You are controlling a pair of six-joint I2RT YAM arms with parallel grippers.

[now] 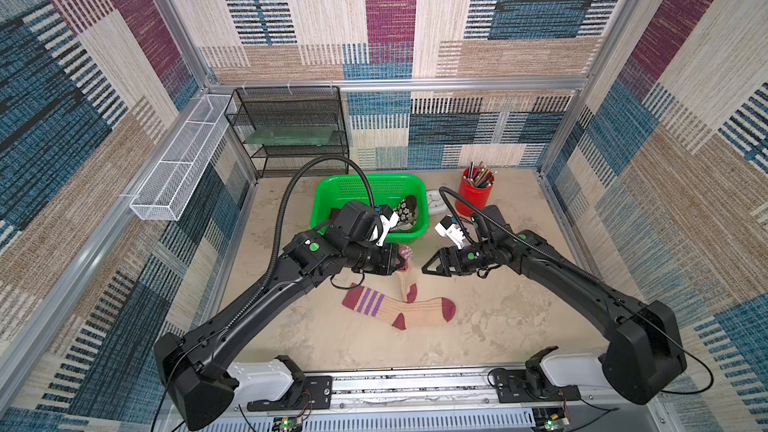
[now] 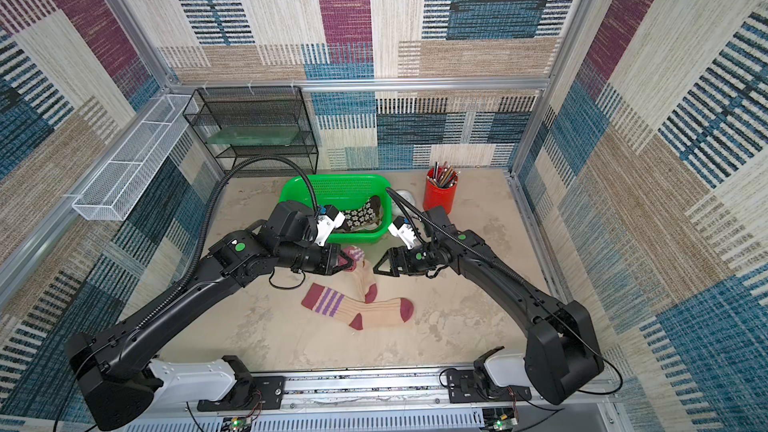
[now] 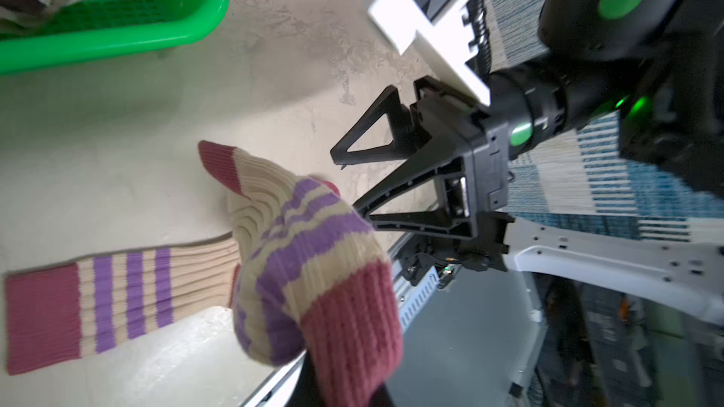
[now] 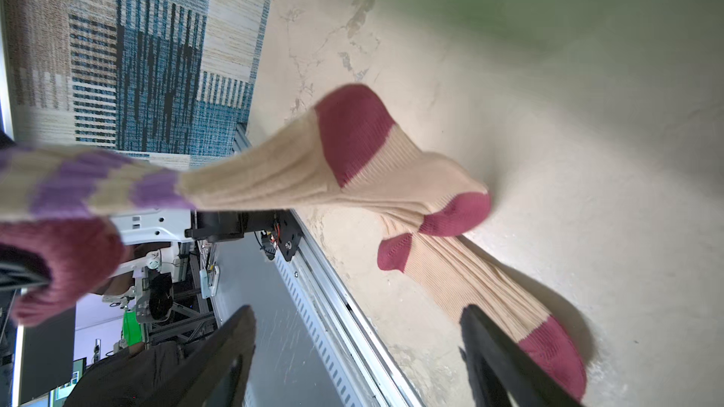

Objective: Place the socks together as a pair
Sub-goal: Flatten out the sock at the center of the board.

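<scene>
Two cream socks with purple stripes and maroon toes show in both top views. One sock [image 1: 399, 310] [image 2: 358, 310] lies flat on the table. The second sock [image 1: 406, 284] [image 2: 366, 280] hangs from my left gripper [image 1: 402, 259] [image 2: 348, 261], which is shut on its maroon cuff [image 3: 352, 338], and its toe rests on the flat sock [image 4: 470, 279]. My right gripper [image 1: 424, 270] [image 2: 376, 270] [image 4: 356, 311] stands open just right of the hanging sock [image 4: 274, 174], holding nothing. A dark brown daisy sock [image 1: 405, 207] lies in the green basket.
The green basket [image 1: 399, 179] stands behind the grippers. A red cup of pencils [image 1: 476, 197] and a small white clock [image 1: 434, 201] are at the back right. A black mesh shelf [image 1: 291, 130] and a white wire tray [image 1: 174, 168] are at the back left.
</scene>
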